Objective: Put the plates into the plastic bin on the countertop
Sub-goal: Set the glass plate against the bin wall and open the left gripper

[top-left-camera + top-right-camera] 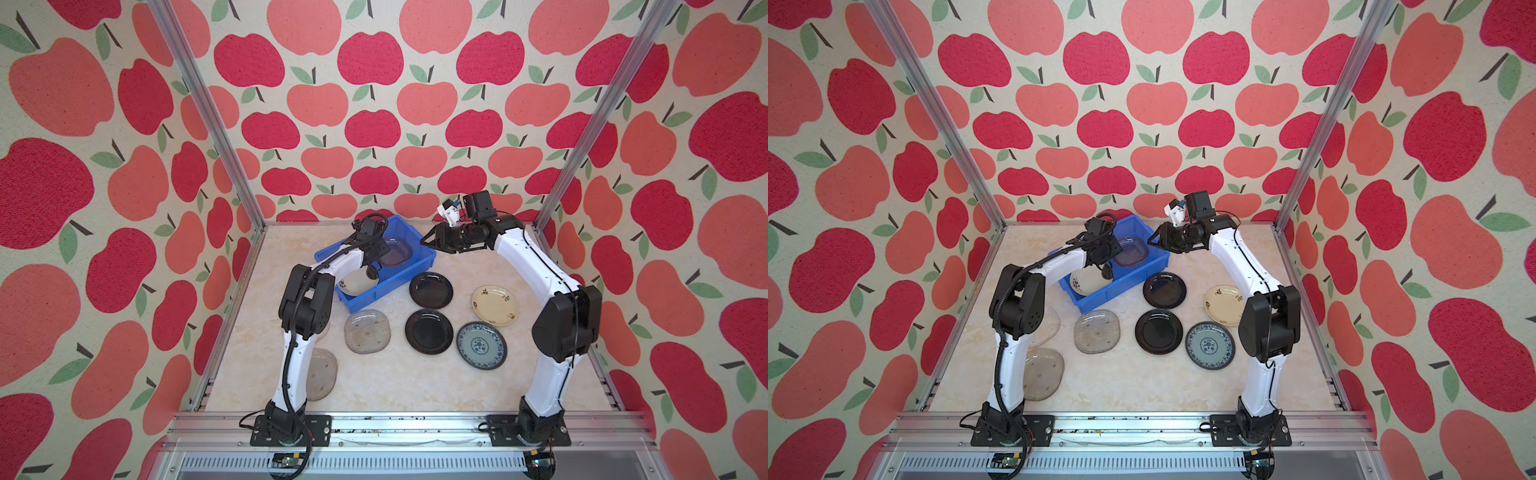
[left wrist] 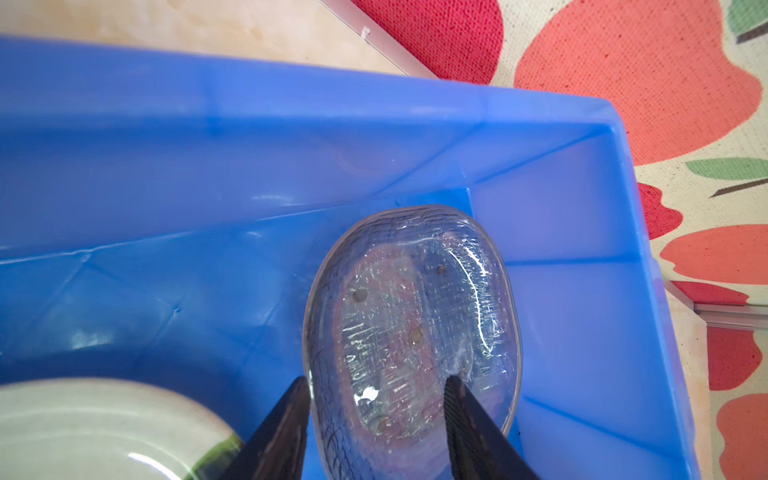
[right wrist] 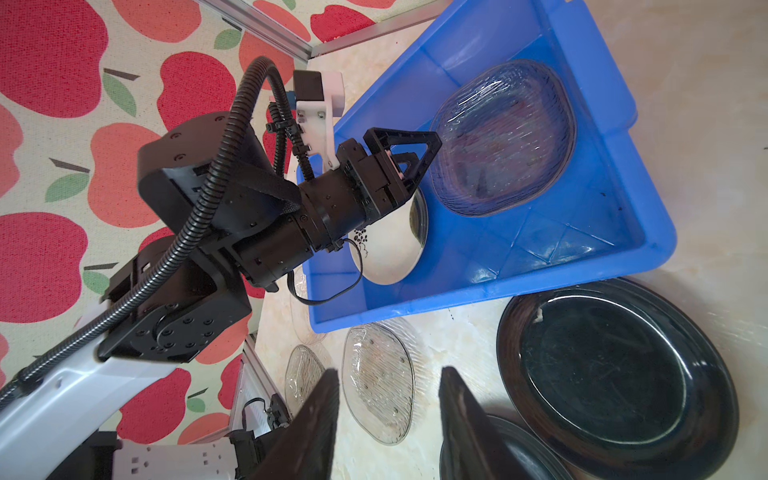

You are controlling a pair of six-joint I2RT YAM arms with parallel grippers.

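Glass plate (image 2: 415,299) lies flat in a corner of the bin (image 2: 249,166), so my left pincer (image 2: 378,379) straddles its rim part open, gripping nothing.

A clear plate (image 1: 397,251) and a white plate (image 1: 357,282) fill most of the blue bin (image 1: 386,286), the left tool (image 2: 376,384) hanging over them; bare surface (image 1: 415,386) lies open along the near edge

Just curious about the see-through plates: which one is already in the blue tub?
The glass plate at the blue bin's far end, beside a white plate; the other glass ones lie on the countertop.
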